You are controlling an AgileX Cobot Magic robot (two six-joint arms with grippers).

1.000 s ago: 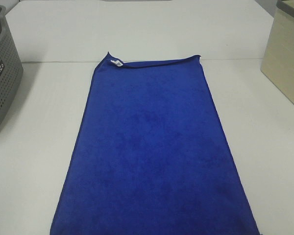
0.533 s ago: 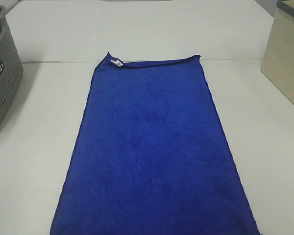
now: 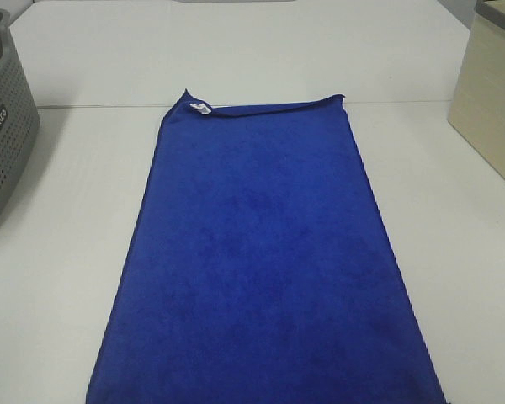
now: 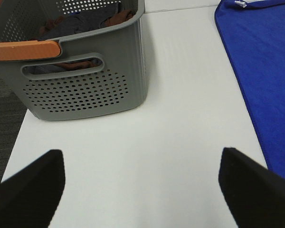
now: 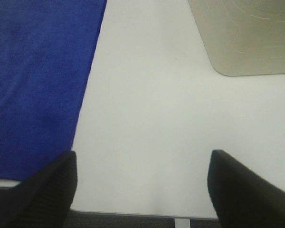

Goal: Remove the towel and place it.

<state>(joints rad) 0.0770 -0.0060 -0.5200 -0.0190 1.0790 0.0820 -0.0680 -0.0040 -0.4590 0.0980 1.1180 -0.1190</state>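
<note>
1. From above, the towel (image 3: 261, 269) lies flat on the white table (image 3: 454, 252), long axis running away from the robot, plush blue, a white tag (image 3: 199, 108) at its far corner.
2. The left gripper (image 4: 142, 187) stands open and empty, beside the towel's edge, near a perforated grey basket (image 4: 85, 90).
3. The right gripper (image 5: 142, 187) gapes slightly less, beside the opposite edge; neither arm looks nearer.

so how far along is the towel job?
Nothing done yet: the towel lies flat and spread on the table, tag at its far corner. Nothing in hand: both grippers, left and right, are open and empty over bare table beside the towel. Left: grasp, lift and place it all.
</note>
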